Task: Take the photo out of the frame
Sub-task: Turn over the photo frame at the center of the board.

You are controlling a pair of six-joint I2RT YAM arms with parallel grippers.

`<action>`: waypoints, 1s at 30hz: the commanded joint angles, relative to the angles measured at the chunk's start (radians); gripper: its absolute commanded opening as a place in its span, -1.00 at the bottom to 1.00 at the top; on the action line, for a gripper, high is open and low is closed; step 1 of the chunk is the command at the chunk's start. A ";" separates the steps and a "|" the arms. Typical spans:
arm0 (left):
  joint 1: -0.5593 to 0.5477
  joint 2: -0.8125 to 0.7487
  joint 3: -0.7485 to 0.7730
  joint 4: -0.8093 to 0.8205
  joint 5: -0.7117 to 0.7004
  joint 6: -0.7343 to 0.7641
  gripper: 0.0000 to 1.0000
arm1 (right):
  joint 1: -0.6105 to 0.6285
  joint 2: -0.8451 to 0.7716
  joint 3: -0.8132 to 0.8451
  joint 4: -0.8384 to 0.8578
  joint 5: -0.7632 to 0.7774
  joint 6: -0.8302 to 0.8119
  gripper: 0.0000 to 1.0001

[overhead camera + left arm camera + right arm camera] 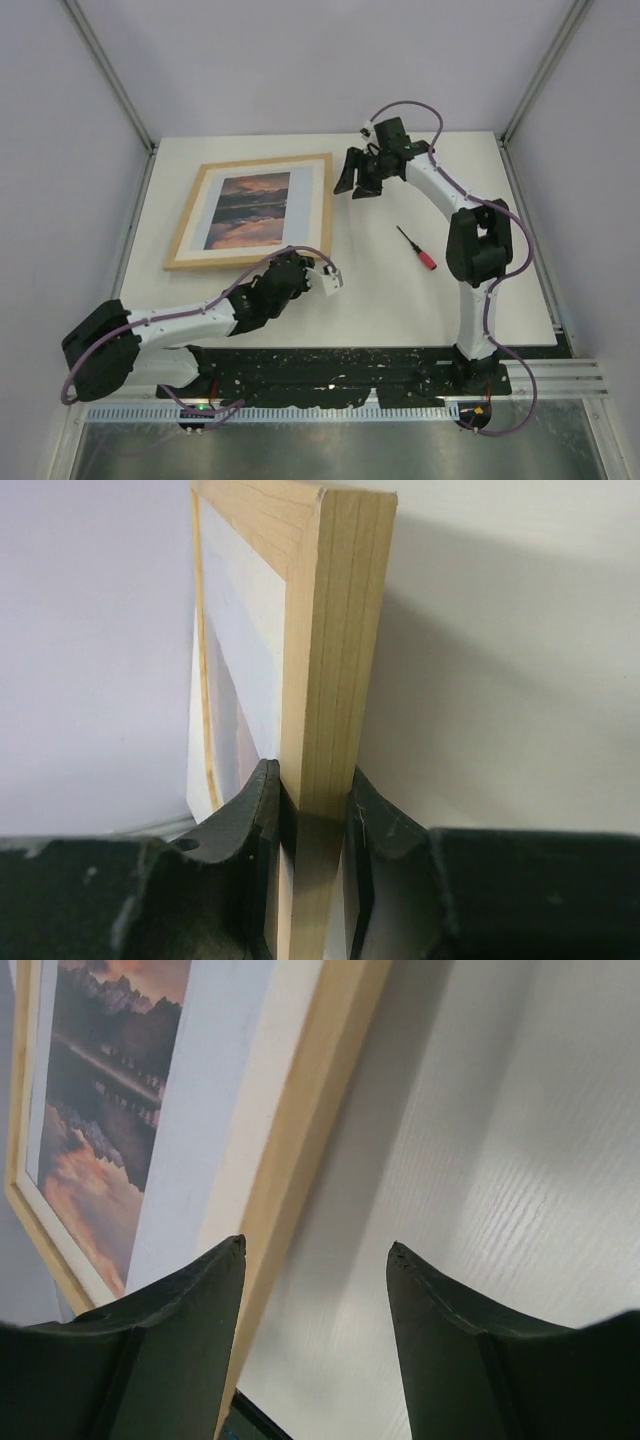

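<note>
Tabletop of white wood-grain laminate point(400, 310) carries everything here, walled on three sides by pale panels. Largest on it is the thin light-wood rectangular picture frame point(326, 200), face up over the left half of the table, its right side held raised, and turned slightly askew. Inside the wood sits the flat cream-white mat border point(305, 205), and within that the photo point(250, 210), a portrait print of a sunset over a mountain lake in orange, pink and dark blue, still seated in the frame.

The left arm's black two-finger gripper point(312, 782) reaches in from the near side to the frame's near right corner. In its wrist view the jaws are drawn in narrow, one finger pressed to each face of the wooden rail, so it is clamped on the frame's edge.

The right arm's black gripper point(315, 1250) hangs by the frame's far right corner with its jaws spread wide and nothing between them. The wooden edge runs just beside its left finger, whether touching I cannot tell.

Smallest is a red-handled, dark-shafted screwdriver point(414, 246), lying well apart on bare table to the frame's right.
</note>
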 commanded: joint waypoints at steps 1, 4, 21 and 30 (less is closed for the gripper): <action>0.011 -0.124 0.088 -0.085 0.102 -0.154 -1.00 | -0.066 -0.095 -0.024 0.056 -0.188 -0.020 0.32; 0.021 -0.144 0.131 -0.146 0.125 -0.170 -1.00 | -0.083 -0.126 -0.050 0.073 -0.264 -0.037 0.45; 0.080 -0.162 0.627 -0.554 0.152 -0.363 -1.00 | -0.267 -0.367 -0.222 0.187 -0.437 -0.042 0.66; 0.175 -0.101 0.926 -0.666 0.093 -0.541 -1.00 | -0.287 -0.447 -0.360 0.202 -0.375 -0.103 0.67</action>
